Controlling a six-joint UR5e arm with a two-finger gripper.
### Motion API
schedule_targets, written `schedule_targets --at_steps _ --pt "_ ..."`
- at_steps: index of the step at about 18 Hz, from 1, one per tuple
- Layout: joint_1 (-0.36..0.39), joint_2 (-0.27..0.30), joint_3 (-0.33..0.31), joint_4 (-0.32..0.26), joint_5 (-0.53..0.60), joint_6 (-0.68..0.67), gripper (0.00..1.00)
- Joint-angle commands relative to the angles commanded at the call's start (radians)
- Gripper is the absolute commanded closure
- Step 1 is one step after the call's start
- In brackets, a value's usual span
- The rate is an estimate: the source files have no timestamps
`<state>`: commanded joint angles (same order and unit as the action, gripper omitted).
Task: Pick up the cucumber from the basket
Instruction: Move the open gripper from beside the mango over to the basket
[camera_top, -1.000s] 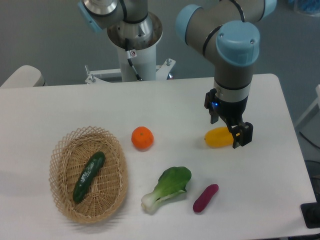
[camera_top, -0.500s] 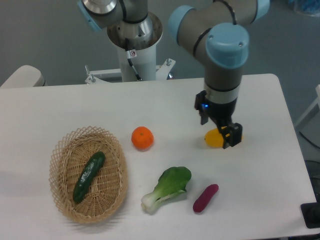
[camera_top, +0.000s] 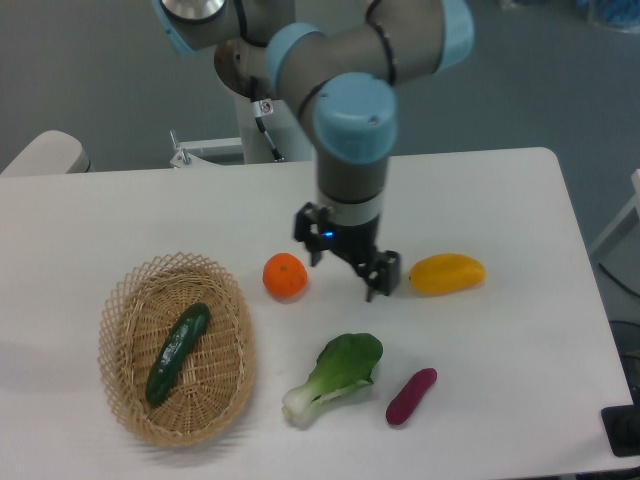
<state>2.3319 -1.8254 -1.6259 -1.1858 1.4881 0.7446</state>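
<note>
The dark green cucumber (camera_top: 177, 352) lies slanted inside the oval tan wicker basket (camera_top: 126, 300) at the front left of the table. My gripper (camera_top: 347, 268) hangs above the table's middle, between the orange and the yellow fruit, well to the right of the basket. Its fingers (camera_top: 384, 277) stand apart and hold nothing.
An orange (camera_top: 284, 276) sits just right of the basket. A yellow mango-like fruit (camera_top: 447, 273) lies right of the gripper. A bok choy (camera_top: 336, 375) and a short purple vegetable (camera_top: 411, 396) lie near the front edge. The robot base (camera_top: 266, 90) stands at the back.
The arm has swung left from over the yellow fruit to the middle of the table, uncovering that fruit. The cucumber and basket have not moved.
</note>
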Motion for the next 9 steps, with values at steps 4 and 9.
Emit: schedule_targets --at_steps 4,9 --pt "-0.087 -0.035 -0.04 0.095 -0.005 -0.223 0.0" --pt "-0.178 -0.103 -0.086 0.199 -0.002 -0.281 0.0"
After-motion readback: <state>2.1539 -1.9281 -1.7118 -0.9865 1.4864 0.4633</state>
